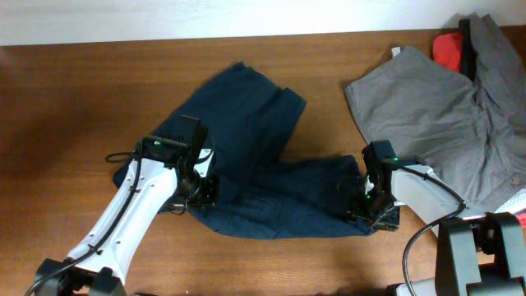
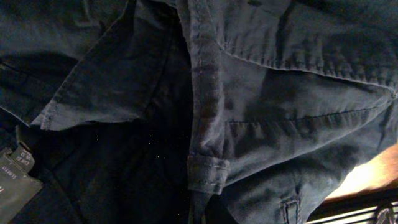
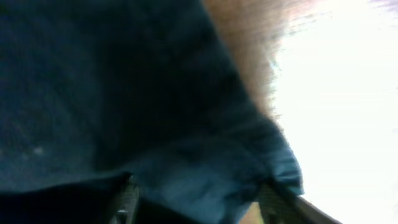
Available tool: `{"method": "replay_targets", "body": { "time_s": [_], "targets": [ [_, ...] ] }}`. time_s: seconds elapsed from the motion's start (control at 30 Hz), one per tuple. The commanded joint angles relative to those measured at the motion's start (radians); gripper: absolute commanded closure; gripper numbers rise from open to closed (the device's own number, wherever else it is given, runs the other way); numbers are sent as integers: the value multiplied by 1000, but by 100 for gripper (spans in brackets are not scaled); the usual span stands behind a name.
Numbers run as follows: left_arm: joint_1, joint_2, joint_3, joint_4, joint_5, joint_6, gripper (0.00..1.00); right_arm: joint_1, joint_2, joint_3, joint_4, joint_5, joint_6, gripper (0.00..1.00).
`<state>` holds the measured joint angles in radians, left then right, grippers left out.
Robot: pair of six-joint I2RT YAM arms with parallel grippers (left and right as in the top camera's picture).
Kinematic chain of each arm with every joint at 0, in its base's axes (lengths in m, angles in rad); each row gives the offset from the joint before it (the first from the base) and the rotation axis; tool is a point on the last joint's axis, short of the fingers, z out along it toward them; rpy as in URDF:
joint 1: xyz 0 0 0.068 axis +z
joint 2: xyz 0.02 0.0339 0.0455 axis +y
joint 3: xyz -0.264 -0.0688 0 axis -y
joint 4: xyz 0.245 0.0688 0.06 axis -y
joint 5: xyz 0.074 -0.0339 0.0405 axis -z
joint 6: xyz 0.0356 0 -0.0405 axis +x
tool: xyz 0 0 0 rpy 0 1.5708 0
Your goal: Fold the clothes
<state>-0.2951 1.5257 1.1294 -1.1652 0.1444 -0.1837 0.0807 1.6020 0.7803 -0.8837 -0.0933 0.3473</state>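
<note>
Far left edge of table [image 1: 57,107] seen bare: open passage. Centre covered by navy shorts [image 1: 263,156], its ends overlaid by left arm [image 1: 140,205] and right arm [image 1: 411,185]. Narrow bare strip seen between navy shorts and grey shorts [image 1: 427,115]. Far right corner blocked by red piece [image 1: 448,49].

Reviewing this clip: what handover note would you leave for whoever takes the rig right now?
Left gripper: raised, at the left end of the navy shorts; shut.
Right gripper: at the shorts' right end, fingers apart with cloth between them.
Navy shorts: mid-table, bent in a V, not folded.
Grey shorts and red piece: far right, in a loose heap.
Done: nothing folded yet.
Left: fold the navy shorts, then the others.
</note>
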Motion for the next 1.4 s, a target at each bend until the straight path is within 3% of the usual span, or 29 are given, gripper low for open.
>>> {"method": "replay_targets", "body": {
  "time_s": [0.0,0.1,0.23,0.33,0.57,0.7,0.83,0.9,1.13,1.27,1.37],
  "targets": [
    [3,-19,-5,-2,-15,-13,100,-5,23,-8,61,-27,6,65],
    [3,-25,-5,-2,-44,-14,100,-5,16,-3,72,-23,6,96],
    [16,-88,-3,-3,-131,-71,100,-5,-35,72,-19,8,5,96],
    [72,-222,-2,3,-153,-98,100,-5,-138,258,-211,91,6,96],
    [187,-488,-2,2,-153,-105,100,-71,-291,570,-489,145,4,96],
    [215,-587,-3,-11,-153,-140,100,-89,-357,646,-527,158,-59,96],
    [228,-652,-3,-17,-308,-245,100,-84,-325,746,-376,76,-180,96],
    [228,-643,-7,-15,-318,-269,100,-74,-295,746,-316,32,-222,96],
    [228,-531,-132,-1,-325,-457,100,101,35,746,-18,10,-418,96],
    [228,-466,-237,-35,-334,-555,100,176,252,746,171,10,-455,94],
    [228,-444,-293,-24,-471,-614,100,209,365,746,250,-10,-456,94]
  ]
}}
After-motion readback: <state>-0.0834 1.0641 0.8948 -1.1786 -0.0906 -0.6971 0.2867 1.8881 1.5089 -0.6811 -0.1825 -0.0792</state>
